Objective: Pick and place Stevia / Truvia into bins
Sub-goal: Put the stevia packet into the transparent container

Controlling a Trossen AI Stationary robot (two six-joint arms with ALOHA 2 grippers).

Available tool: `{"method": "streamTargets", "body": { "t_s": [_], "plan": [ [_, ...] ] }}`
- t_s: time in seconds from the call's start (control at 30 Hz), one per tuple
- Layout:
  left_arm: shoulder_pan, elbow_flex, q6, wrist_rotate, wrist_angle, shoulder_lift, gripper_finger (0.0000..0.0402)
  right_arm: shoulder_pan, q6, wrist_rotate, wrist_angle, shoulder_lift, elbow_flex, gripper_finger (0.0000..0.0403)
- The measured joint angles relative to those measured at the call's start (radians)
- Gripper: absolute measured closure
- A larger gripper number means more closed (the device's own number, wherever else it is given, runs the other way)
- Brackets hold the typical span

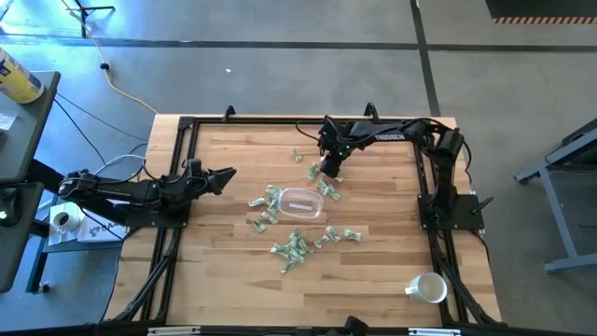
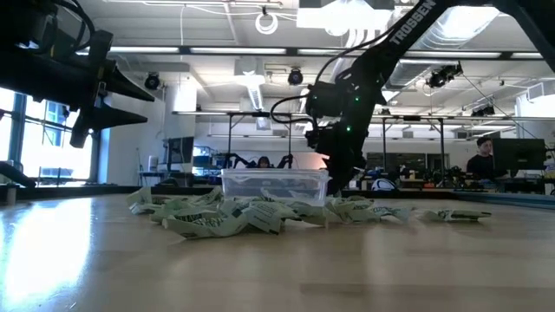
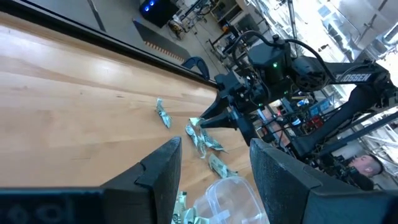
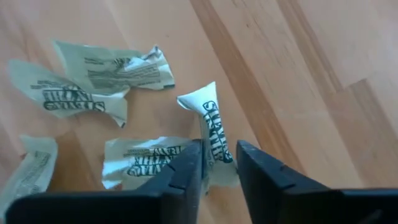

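Nearest the front edge of the wooden bench (image 1: 373, 271) stands a white mug (image 1: 429, 287), off at the right corner, well apart from everything else. Further in lies the scatter of green and white sweetener packets (image 1: 291, 250), crumpled and overlapping, spread around a small clear container (image 1: 300, 203) that sits near the middle of the bench. More packets trail past the container toward the far side.

There the right end effector (image 4: 219, 163) is down at the bench surface, just beyond the container's far right corner. Its two dark fingers have drawn in close on either side of one upright, folded packet (image 4: 213, 134), pinching its lower part while the printed upper end sticks up between them. Three or four other packets lie flat just beside it.

The left end effector (image 1: 222, 175) hangs above the bench's left side, well apart from the packets, fingers spread and empty.
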State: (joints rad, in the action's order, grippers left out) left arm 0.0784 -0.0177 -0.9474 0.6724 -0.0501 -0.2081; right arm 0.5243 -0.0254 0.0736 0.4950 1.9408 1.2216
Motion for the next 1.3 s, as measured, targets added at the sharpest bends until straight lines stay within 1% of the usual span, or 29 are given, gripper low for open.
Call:
{"method": "streamTargets", "body": {
  "t_s": [0.13,0.37,0.47,0.57,0.6,0.67,0.73,0.8,0.87,0.97,1.03,1.1,1.2,1.3],
  "plan": [
    [0.0,0.0,-0.002,0.0,0.0,0.0,0.0179,0.0,0.025,-0.001,-0.001,0.0,0.0,0.034],
    [0.0,0.0,-0.009,0.0,0.0,0.0,0.0179,-0.003,0.028,0.015,-0.007,0.0,0.001,0.0333],
    [0.0,0.0,-0.01,0.0,0.0,0.0,0.0179,-0.003,0.029,0.015,0.005,0.0,0.011,0.0352],
    [0.0,0.0,-0.015,0.0,0.0,0.0,0.0179,-0.007,0.036,0.011,0.028,0.0,0.055,0.039],
    [0.0,0.0,-0.02,0.0,0.0,0.0,0.0179,-0.009,0.05,-0.005,0.039,-0.001,0.078,0.0395],
    [0.0,0.0,-0.026,0.0,0.0,0.0,0.0179,-0.016,0.074,-0.026,0.071,-0.001,0.133,0.0394],
    [0.0,0.0,-0.026,0.0,0.0,0.0,0.0179,-0.031,0.078,-0.022,0.103,-0.001,0.197,0.0395],
    [0.0,0.0,-0.026,0.0,0.0,0.0,0.0179,-0.06,0.054,0.008,0.156,-0.002,0.262,0.0399],
    [0.0,0.0,-0.026,0.0,0.0,0.0,0.0179,-0.102,0.018,0.07,0.225,-0.004,0.313,0.0398],
    [0.0,0.0,-0.027,0.0,0.0,0.0,0.0179,-0.18,-0.018,0.156,0.324,-0.005,0.338,0.0399],
    [0.0,0.0,-0.026,0.0,0.0,0.0,0.0179,-0.233,-0.023,0.185,0.376,-0.005,0.334,0.04],
    [0.0,0.0,-0.026,0.0,0.0,0.0,0.0179,-0.283,-0.035,0.195,0.407,-0.004,0.333,0.0398],
    [0.0,0.0,-0.023,-0.013,0.0,0.0,0.0179,-0.346,-0.066,0.194,0.38,-0.004,0.333,0.0398],
    [0.0,0.0,0.006,-0.097,-0.001,-0.018,0.0179,-0.388,-0.059,0.183,0.34,0.004,0.333,0.0398]
  ]
}}
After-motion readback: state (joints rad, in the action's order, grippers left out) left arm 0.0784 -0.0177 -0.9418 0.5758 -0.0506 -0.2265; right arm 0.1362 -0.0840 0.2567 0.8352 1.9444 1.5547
